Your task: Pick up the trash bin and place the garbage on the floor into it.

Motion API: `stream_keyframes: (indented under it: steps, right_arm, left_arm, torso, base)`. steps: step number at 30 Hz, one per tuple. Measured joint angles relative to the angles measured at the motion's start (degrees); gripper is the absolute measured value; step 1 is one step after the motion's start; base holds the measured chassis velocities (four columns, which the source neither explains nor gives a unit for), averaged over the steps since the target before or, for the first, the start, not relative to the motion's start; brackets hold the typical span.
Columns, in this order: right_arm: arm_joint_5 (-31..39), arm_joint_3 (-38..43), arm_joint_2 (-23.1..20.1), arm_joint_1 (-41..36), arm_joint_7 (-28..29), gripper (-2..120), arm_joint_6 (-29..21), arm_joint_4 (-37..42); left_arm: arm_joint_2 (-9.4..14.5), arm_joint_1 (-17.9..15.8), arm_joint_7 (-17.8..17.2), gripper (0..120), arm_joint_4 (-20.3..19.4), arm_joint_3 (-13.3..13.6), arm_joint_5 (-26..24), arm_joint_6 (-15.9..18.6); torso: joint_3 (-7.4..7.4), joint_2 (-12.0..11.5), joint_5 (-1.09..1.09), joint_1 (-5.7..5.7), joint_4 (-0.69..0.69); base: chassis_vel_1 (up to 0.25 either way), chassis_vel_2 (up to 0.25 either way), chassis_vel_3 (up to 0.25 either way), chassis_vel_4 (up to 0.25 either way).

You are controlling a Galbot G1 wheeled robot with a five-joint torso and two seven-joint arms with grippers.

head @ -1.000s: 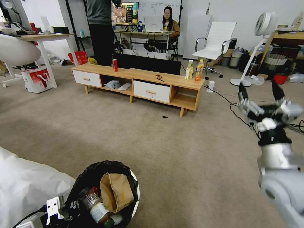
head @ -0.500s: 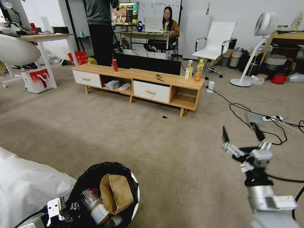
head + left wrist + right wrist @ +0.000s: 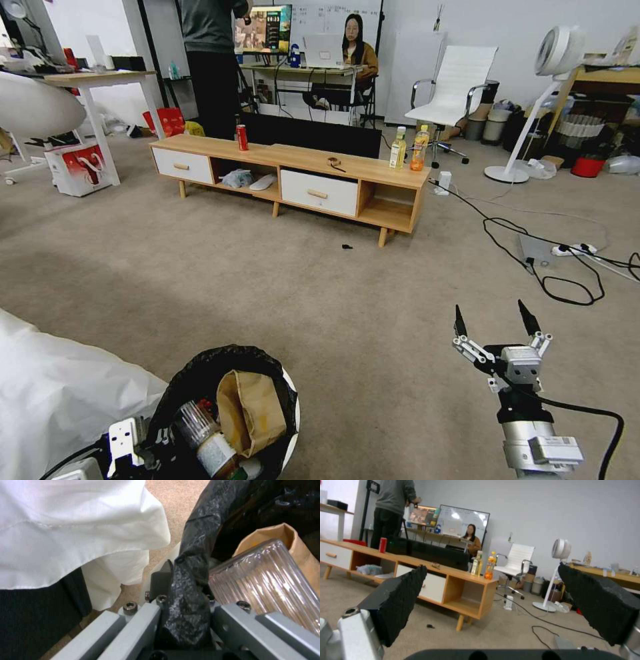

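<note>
Rim grip comes first: the trash bin sits low at the robot's left, held off the carpet by the left tool, whose jaws are clamped together on a fold of the black liner bag at the rim. Inside the bin lie a crumpled tan paper bag and a ribbed clear bottle, the bottle resting against the rim close to the grip point. A white cloth hangs just beside the bin on its outer side. Because the clamp appears to bear on thin plastic as much as on the wall beneath, the bin should be carried level and moved slowly; a jerk could tear the liner or let the rim slip. The right tool hovers over bare carpet to the robot's right, pointing forward with its black pads spread wide apart and nothing between them. No litter is evident on the carpet near the robot, apart from a small dark scrap in front of the low wooden cabinet; whether it counts as garbage cannot be told. Judged from this, collection looks largely complete. Keep the right arm clear of the trailing black cables.
</note>
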Motion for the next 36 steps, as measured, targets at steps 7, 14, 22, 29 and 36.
stream_keyframes:
  steps: [7, 14, 22, 29, 36]
  right_arm:
    - [-0.2, 0.0, 0.3, -0.6, 0.1, 99, 0.0, -0.2]
    - [-0.2, 0.1, 0.3, -0.6, 0.2, 99, 0.2, -0.6]
    - [-0.2, 0.0, 0.0, -0.2, 0.4, 99, 0.3, -1.1]
    - [0.2, 0.0, -0.1, 0.2, 0.4, 99, 0.7, -1.7]
    - [1.4, 0.2, -0.2, 0.8, -0.7, 100, 2.6, -2.7]
  left_arm:
    - [0.0, -0.2, 0.1, 2, 0.3, 0.1, 0.0, -0.1]
    - [0.0, -0.4, 0.1, 2, 0.6, 0.2, 0.0, -0.1]
    - [0.0, -0.4, 0.1, 2, 0.6, 0.0, 0.0, -0.1]
    - [0.0, -0.4, 0.1, 2, 0.6, -0.1, 0.0, -0.1]
    - [0.0, -0.7, 0.1, 2, 0.6, -0.1, 0.0, -0.1]
  torso:
    - [0.0, 0.0, 0.0, 0.0, 0.0]
    - [0.0, 0.0, 0.0, 0.0, 0.0]
    - [0.0, 0.0, 0.0, 0.0, 0.0]
    - [0.0, 0.0, 0.0, 0.0, 0.0]
    - [0.0, 0.0, 0.0, 0.0, 0.0]
  base:
    - [0.0, 0.0, 0.0, 0.0]
    - [0.0, 0.0, 0.0, 0.0]
    - [0.0, 0.0, 0.0, 0.0]
    - [-0.055, -0.053, -0.054, -0.068]
    - [-0.081, -0.078, -0.085, -0.087]
